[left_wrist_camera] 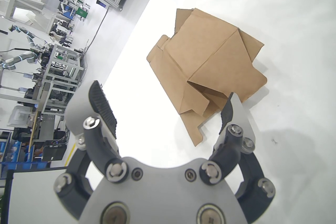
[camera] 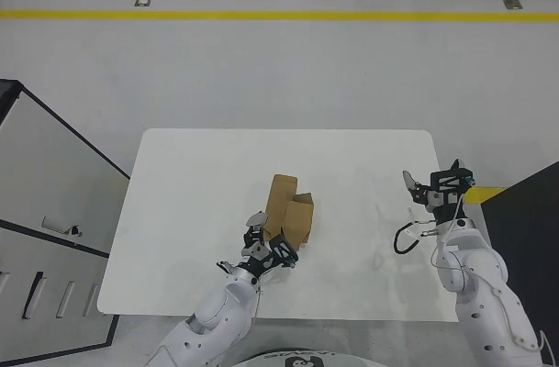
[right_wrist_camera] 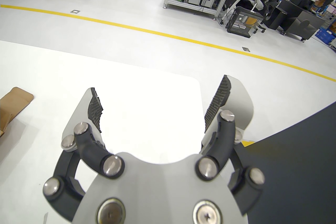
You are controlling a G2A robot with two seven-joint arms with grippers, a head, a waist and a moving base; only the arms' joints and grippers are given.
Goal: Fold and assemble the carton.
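A brown cardboard carton (camera: 290,213) lies partly folded near the middle of the white table (camera: 187,183), its flaps loose. In the left wrist view the carton (left_wrist_camera: 207,59) has an open end with tabs facing my left gripper (left_wrist_camera: 165,104), which is open just short of it, one fingertip (left_wrist_camera: 229,109) close to a flap. From above, the left gripper (camera: 262,234) sits at the carton's near side. My right gripper (camera: 419,185) is open at the table's right edge, far from the carton. A corner of the carton (right_wrist_camera: 13,101) shows in the right wrist view beyond the right gripper (right_wrist_camera: 160,107).
A light grey cabinet (camera: 22,183) stands off the table's left side and a dark panel (camera: 536,220) off its right side. A yellow floor line (camera: 279,16) runs beyond the far edge.
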